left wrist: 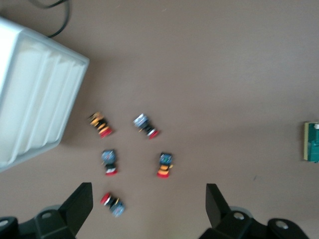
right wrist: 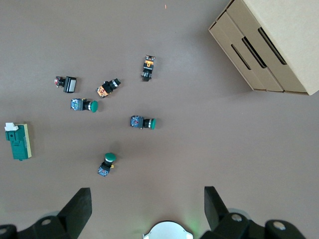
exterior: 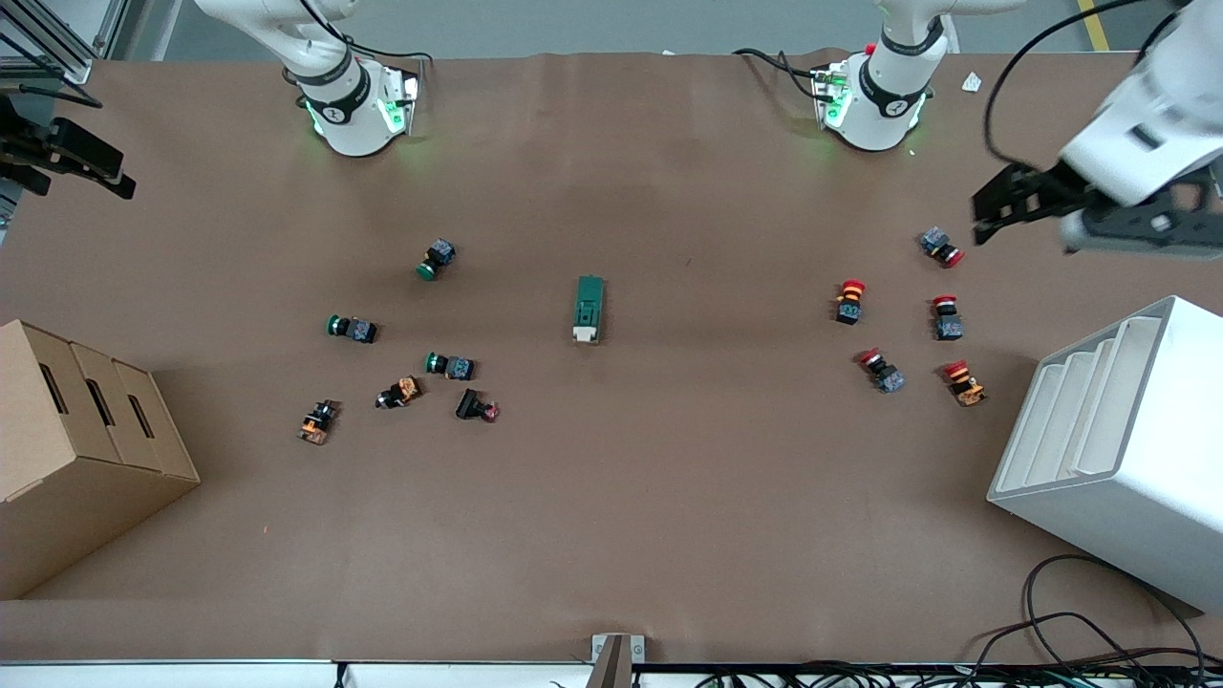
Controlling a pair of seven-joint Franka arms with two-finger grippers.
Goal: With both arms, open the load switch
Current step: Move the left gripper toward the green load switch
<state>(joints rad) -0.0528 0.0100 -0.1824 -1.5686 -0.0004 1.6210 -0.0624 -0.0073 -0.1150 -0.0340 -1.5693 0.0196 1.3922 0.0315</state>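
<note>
The load switch [exterior: 590, 308], a dark green block with a white end piece, lies flat at the middle of the table. It also shows at the edge of the left wrist view [left wrist: 312, 141] and in the right wrist view [right wrist: 19, 141]. My left gripper [exterior: 994, 208] hangs open and empty, high over the red push-buttons at the left arm's end [left wrist: 149, 201]. My right gripper [exterior: 100, 172] hangs open and empty, high over the right arm's end of the table [right wrist: 148, 201]. Both grippers are well apart from the switch.
Several red push-buttons [exterior: 849, 301] lie toward the left arm's end, beside a white slotted rack [exterior: 1118, 440]. Several green and orange push-buttons [exterior: 436, 259] lie toward the right arm's end, near a cardboard box [exterior: 76, 449]. Cables [exterior: 1099, 640] trail at the table's front corner.
</note>
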